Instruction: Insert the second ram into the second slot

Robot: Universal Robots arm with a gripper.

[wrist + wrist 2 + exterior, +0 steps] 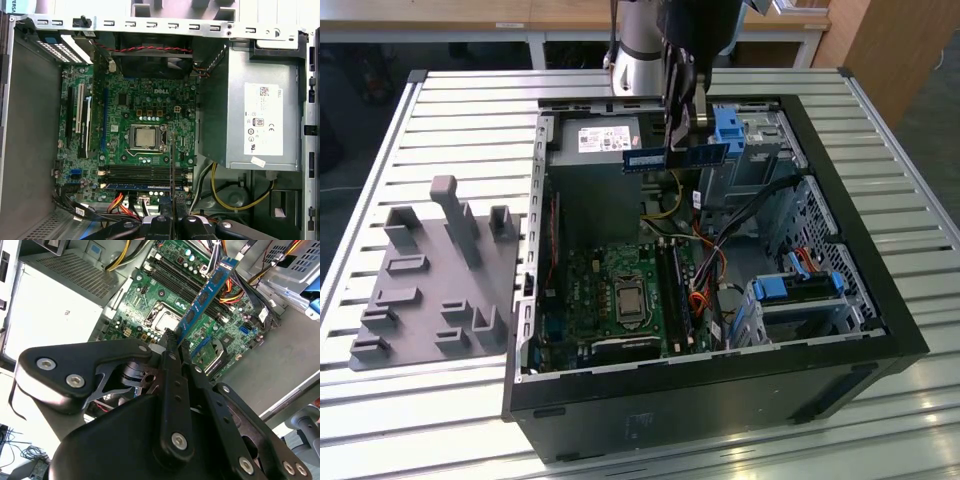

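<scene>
My gripper (682, 138) hangs over the open computer case (840, 330), shut on the second ram (675, 157), a thin dark-blue stick held level above the motherboard. In the second wrist view the second ram (205, 295) sticks out from between the fingers (169, 347) over the green motherboard (165, 300). In the first wrist view the gripper (172, 216) holds the second ram (172, 170) edge-on, and it crosses the black memory slots (140, 172). A blue stick (142, 186) sits in the slot beside them. The stick in my grip is well above the slots (672, 290).
A grey power supply (605, 140) fills the case's far corner. Light-blue drive brackets (730, 125) (800, 285) and loose cables (720, 260) lie on the exterior view's right. A grey fixture plate (430, 280) with upright pegs rests on the table at the exterior view's left.
</scene>
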